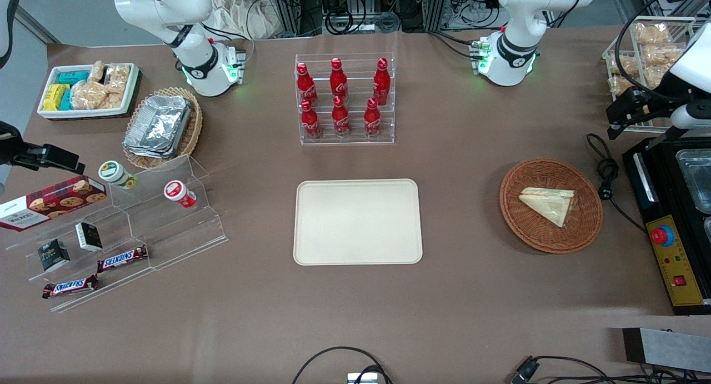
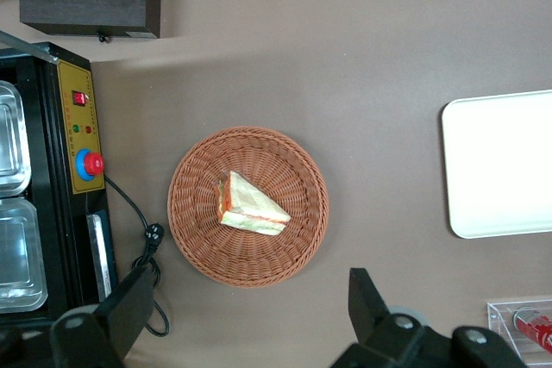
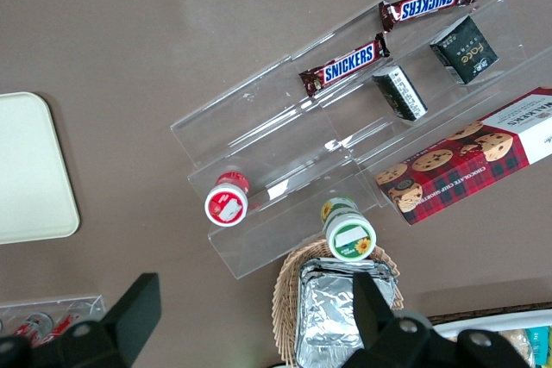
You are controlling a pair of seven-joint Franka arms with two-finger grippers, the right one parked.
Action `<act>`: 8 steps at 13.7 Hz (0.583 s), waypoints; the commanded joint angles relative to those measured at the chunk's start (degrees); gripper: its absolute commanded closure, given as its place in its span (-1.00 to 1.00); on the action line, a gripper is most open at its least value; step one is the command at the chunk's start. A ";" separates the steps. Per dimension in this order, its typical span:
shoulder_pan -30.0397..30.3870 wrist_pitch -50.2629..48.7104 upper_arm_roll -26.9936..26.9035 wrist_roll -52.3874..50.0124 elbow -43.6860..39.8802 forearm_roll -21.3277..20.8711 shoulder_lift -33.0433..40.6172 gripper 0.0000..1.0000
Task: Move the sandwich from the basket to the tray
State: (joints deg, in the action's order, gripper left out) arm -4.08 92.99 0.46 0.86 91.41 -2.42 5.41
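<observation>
Sandwich (image 2: 248, 205) handling is only getting under way: the wrapped wedge is lying in the middle of the round basket (image 2: 198, 247), directly below the end effector (image 2: 250, 321), which is hovering high above it with its fingers spread wide and gripping nothing. In the front view the end effector (image 1: 630, 114) is hanging over the working arm's end of the counter (image 1: 355, 317), well above the basket (image 1: 533, 234).

Several risks are looming. Clear wrap is looking slippery, so the fingers may be sliding off the sloping faces of the wedge (image 1: 550, 205). Squeezing soft bread too hard could be crushing it. Descending too low could be snagging the wicker and dragging the light basket along. A black cable (image 2: 147, 247) is lying just beside the basket rim, and a black machine with a red button (image 2: 90, 163) is standing near.

Farther out, the tray (image 1: 357, 222) is waiting bare, well apart from the end effector. Legible writing: "Snickers" on two bars (image 1: 123, 258), "Walkers" on a tartan cookie box (image 1: 53, 202), and Coca-Cola script on red bottles (image 1: 340, 98).
</observation>
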 commanded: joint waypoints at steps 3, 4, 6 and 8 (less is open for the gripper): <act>-0.76 -2.37 -1.08 -0.24 -0.35 0.84 -0.31 -1.00; -0.32 -2.72 -1.17 -3.90 -0.09 0.93 -1.19 -1.00; 1.26 -2.73 -1.08 -13.48 0.53 0.93 -4.42 -1.00; 4.41 -1.51 -1.08 -16.14 1.75 1.02 -7.95 -1.00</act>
State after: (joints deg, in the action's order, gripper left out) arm -2.31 90.78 -0.64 -12.01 93.11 -2.34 1.22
